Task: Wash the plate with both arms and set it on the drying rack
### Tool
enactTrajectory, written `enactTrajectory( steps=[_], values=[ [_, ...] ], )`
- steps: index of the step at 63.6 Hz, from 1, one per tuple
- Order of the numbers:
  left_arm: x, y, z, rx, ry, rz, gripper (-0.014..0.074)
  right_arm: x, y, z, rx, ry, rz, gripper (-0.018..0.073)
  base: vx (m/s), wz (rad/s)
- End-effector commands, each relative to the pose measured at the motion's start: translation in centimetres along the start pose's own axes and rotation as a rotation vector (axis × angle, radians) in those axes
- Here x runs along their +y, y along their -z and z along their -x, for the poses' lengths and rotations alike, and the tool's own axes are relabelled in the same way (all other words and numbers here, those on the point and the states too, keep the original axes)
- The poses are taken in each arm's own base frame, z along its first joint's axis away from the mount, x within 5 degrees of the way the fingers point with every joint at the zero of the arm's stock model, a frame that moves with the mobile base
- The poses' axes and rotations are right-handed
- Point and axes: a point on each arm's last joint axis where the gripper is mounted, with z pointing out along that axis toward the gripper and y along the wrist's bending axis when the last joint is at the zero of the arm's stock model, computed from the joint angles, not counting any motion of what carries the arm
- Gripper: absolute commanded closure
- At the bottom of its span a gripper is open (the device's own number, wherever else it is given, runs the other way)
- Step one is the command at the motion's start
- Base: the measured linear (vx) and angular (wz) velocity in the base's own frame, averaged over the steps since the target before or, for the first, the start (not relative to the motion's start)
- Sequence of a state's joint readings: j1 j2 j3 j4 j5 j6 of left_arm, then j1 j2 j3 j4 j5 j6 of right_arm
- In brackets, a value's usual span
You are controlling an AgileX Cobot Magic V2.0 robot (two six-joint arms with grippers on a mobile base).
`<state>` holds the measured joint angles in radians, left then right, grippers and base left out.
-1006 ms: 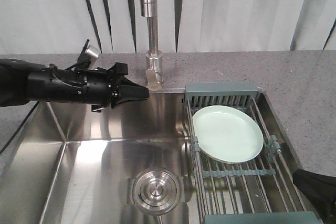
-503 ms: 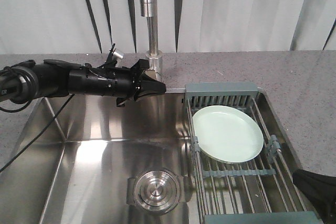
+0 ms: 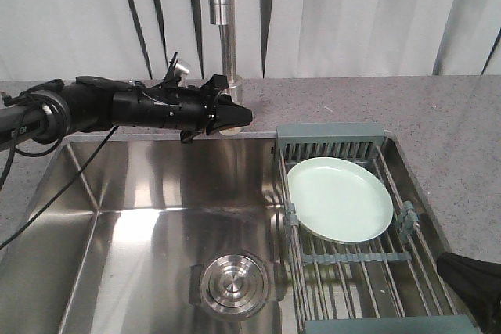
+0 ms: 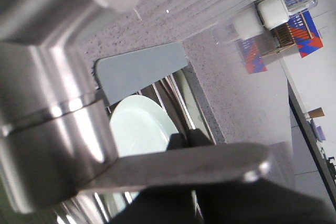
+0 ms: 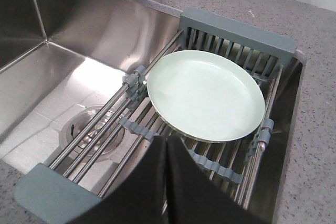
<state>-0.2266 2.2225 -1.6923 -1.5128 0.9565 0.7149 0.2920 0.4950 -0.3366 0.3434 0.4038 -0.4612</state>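
- The left gripper (image 3: 235,117) sits right at the base of the faucet (image 3: 222,29), its fingers drawn to a narrow point; the wrist view shows a dark finger (image 4: 210,162) beside the steel column, with nothing clearly held. Whether it touches the faucet I cannot tell. If it pushes on carelessly it could knock the column or miss the lever entirely.
- Just below and beyond that hand, the plate (image 3: 339,199) lies flat on the rods of the drying rack (image 3: 329,140), which spans the right end of the sink (image 3: 149,217). Water turned on without the plate under the spout would wash nothing.
- The right gripper (image 5: 167,153) hovers just near of the plate's closest rim, fingers pressed together, holding nothing. Reaching in like that, it may shove the plate along the rods instead of gripping it.
- A shoved plate could slide off the rack into the basin towards the drain (image 3: 232,285).
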Motion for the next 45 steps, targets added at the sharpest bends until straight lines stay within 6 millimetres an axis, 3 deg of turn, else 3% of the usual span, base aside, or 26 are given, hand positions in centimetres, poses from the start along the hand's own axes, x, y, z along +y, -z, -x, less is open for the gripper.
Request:
enactTrajectory(
  steps=[1,16,32,45],
  values=[
    [-4.6,1.7,2.6,-0.146,-0.048,-0.071,0.0603,-0.4,0.3,1.4,-0.086,0.004,-0.035,0.0564,0.00,0.00],
    [-6.3,2.0,3.5,-0.158,-0.095,-0.105,0.0603,-0.4,0.3,1.4,-0.086,0.004,-0.035,0.0564,0.00,0.00],
    [-7.6,2.4,2.2,-0.030,-0.140,-0.181,0.0603,-0.4,0.3,1.4,-0.086,0.004,-0.035,0.0564,0.00,0.00],
    [-10.5,4.5,1.4,0.053,-0.234,-0.108,0.0603,-0.4,0.3,1.4,-0.086,0.004,-0.035,0.0564,0.00,0.00]
  ],
)
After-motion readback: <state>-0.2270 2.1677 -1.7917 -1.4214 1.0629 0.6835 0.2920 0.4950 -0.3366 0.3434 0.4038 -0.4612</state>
